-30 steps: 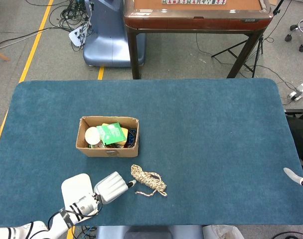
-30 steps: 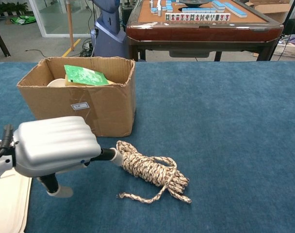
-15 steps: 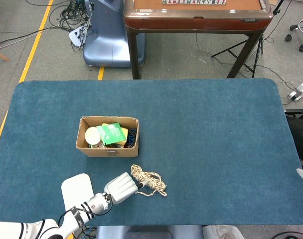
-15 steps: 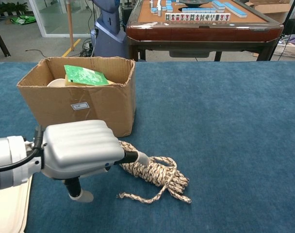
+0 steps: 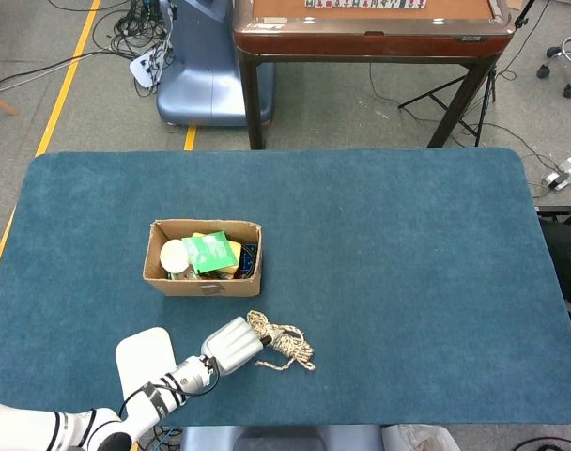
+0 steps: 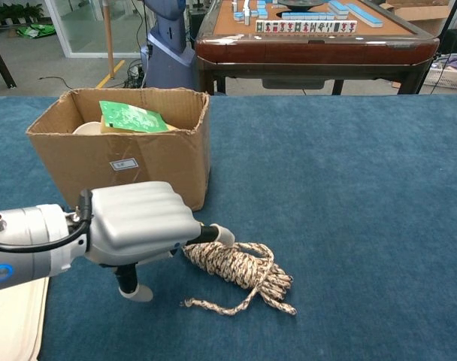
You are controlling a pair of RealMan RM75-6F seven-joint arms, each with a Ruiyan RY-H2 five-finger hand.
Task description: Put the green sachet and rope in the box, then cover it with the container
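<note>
Left hand at the rope, green sachet already in the box.

At the far left a flat white plastic container [image 5: 143, 357] lies on the blue carpeted table [image 5: 408, 282]. Next to it the silver left hand [image 6: 142, 222] hovers low, only one fingertip touching the end of the beige braided rope coil [image 6: 240, 268]; I cannot tell if it really grasps the rope. The rope is speckled brown and cream, wound in loose loops with one free end, just in front of the open brown cardboard box [image 6: 131, 154]. The shiny green sachet [image 6: 132, 117] rests on top of other things inside. The box carries a small white label [image 6: 123, 163], too small to read.
</note>
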